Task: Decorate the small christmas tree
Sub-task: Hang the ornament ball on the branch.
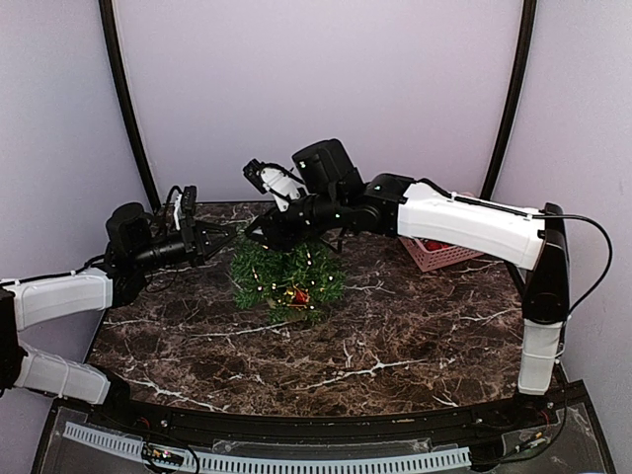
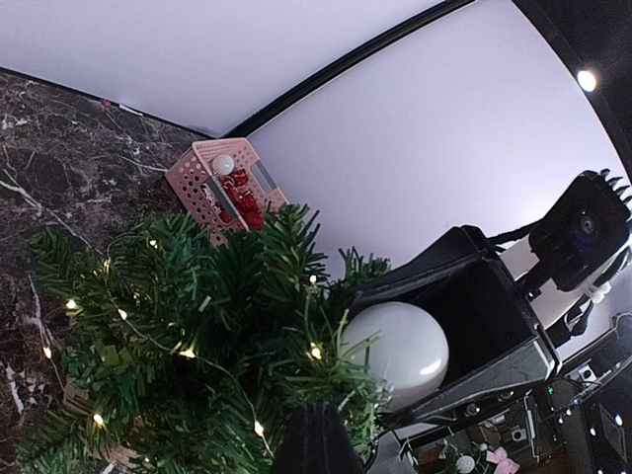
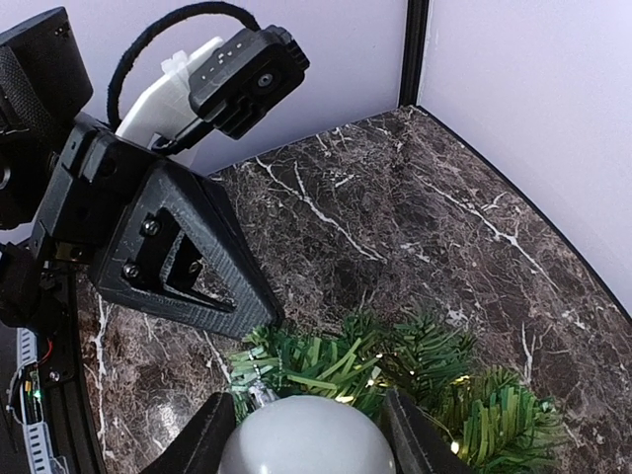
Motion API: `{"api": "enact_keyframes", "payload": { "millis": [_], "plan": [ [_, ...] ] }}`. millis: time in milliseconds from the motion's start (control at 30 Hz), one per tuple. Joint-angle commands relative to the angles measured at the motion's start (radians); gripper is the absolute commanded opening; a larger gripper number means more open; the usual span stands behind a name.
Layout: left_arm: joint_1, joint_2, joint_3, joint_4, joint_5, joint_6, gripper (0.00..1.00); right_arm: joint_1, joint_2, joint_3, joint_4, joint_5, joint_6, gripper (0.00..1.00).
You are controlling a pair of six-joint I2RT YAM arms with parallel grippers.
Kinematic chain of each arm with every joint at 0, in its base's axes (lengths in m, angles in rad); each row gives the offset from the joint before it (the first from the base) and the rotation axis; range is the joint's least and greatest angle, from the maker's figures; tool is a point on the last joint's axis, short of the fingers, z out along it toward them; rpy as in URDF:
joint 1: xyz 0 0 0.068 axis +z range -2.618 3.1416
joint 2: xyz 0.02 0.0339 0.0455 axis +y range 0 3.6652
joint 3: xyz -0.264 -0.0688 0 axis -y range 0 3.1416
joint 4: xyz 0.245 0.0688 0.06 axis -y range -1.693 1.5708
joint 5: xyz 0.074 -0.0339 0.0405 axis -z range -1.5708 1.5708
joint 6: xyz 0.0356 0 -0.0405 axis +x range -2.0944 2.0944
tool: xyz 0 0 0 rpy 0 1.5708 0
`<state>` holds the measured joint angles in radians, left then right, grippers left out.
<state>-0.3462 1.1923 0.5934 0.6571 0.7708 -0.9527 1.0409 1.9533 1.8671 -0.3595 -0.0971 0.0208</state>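
The small christmas tree [image 1: 286,272] stands on the marble table, lit with tiny white lights, with red ornaments [image 1: 296,294] low in its front. My right gripper [image 1: 263,231] is shut on a white ball ornament [image 3: 306,439] and holds it against the tree's upper left branches [image 3: 336,360]. The ball [image 2: 397,351] also shows in the left wrist view, between the black fingers [image 2: 494,375]. My left gripper [image 1: 225,237] reaches the same spot from the left. Its jaws are together on a branch tip [image 2: 341,395] beside the ball.
A pink plastic basket [image 1: 439,254] with red ornaments and a white ball stands at the back right, and also shows in the left wrist view [image 2: 197,183]. Black poles rise at the back corners. The right arm [image 1: 464,222] spans above the table's back.
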Motion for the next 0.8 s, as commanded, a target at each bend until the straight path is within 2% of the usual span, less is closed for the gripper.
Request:
{"api": "enact_keyframes", "payload": {
  "millis": [0,767],
  "plan": [
    [-0.011,0.016,0.000,0.029,0.020,0.012,0.00,0.007,-0.052,-0.014,0.030,0.024,0.009,0.38],
    [-0.051,0.078,0.047,0.051,0.020,0.020,0.00,0.010,-0.105,-0.073,0.018,0.058,0.017,0.37]
  ]
}}
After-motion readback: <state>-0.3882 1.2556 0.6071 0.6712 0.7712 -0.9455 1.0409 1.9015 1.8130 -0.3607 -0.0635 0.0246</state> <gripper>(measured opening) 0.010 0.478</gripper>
